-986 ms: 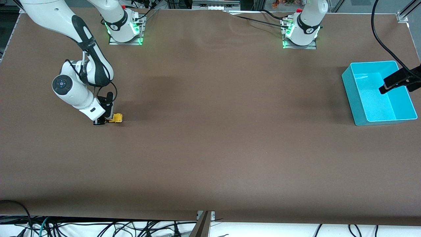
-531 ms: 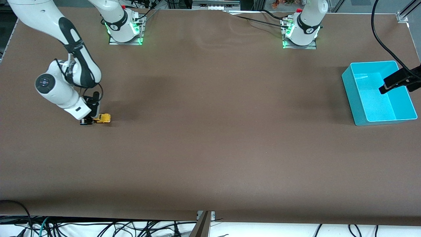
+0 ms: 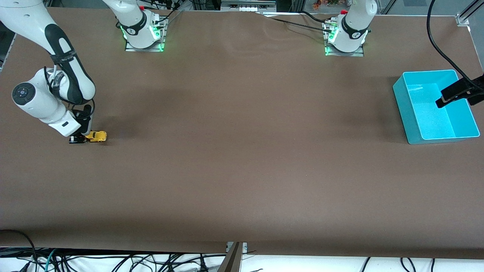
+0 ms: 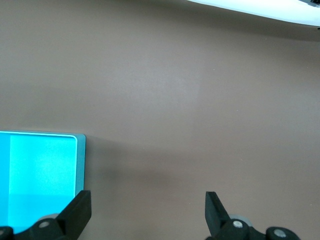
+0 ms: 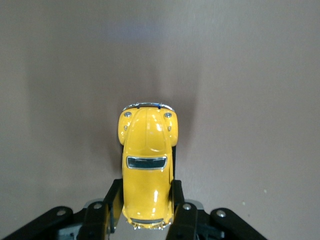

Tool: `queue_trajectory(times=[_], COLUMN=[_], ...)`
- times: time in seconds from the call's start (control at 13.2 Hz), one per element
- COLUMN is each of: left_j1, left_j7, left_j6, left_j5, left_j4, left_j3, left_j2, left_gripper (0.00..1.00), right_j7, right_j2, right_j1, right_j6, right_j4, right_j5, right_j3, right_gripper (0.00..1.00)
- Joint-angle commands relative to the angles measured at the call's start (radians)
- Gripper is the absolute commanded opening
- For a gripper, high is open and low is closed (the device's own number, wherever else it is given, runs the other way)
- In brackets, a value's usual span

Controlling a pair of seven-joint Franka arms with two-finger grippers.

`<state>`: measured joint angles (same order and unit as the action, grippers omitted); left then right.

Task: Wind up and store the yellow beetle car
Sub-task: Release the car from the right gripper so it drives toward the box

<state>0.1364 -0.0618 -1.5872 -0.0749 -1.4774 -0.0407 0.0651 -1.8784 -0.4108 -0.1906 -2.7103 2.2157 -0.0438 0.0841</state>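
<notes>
The yellow beetle car [image 3: 95, 136] rests on the brown table near the right arm's end. My right gripper [image 3: 84, 136] is shut on the car's rear sides, wheels on the table. In the right wrist view the car [image 5: 146, 165] sits between the two black fingers [image 5: 111, 200], its nose pointing away from the wrist. My left gripper [image 3: 455, 94] hangs open and empty over the turquoise bin [image 3: 414, 121] at the left arm's end. In the left wrist view its gripper [image 4: 146, 215] is wide open, with a corner of the bin [image 4: 40, 175] beside one finger.
The turquoise bin is empty. The two arm bases [image 3: 143, 36] stand along the table edge farthest from the front camera. Cables hang below the table's near edge [image 3: 151, 260].
My right gripper has dragged the yellow car along the table toward the right arm's end, still shut on it. The left arm has not moved.
</notes>
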Motion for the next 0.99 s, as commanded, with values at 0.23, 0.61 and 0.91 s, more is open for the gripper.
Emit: queue_trajectory(times=[0.23, 0.61, 0.91], left_j1=[0.011, 0.011, 0.009], left_j7=[0.016, 0.016, 0.016], left_j6=[0.016, 0.019, 0.019], left_j5=[-0.016, -0.013, -0.012], left_j4=[0.029, 0.029, 0.029], left_j3=[-0.004, -0.004, -0.005], left_j2=[0.010, 0.010, 0.012], left_gripper=[1.00, 1.00, 1.00], right_j7=[-0.016, -0.015, -0.013], right_j2=[-0.115, -0.091, -0.077], right_j1=[-0.016, -0.012, -0.010], right_j6=[-0.045, 0.067, 0.072], right_j4=[-0.039, -0.117, -0.119], right_j5=[0.005, 0.009, 0.010], right_j3=[-0.024, -0.061, -0.066], right_gripper=[0.87, 1.00, 1.00])
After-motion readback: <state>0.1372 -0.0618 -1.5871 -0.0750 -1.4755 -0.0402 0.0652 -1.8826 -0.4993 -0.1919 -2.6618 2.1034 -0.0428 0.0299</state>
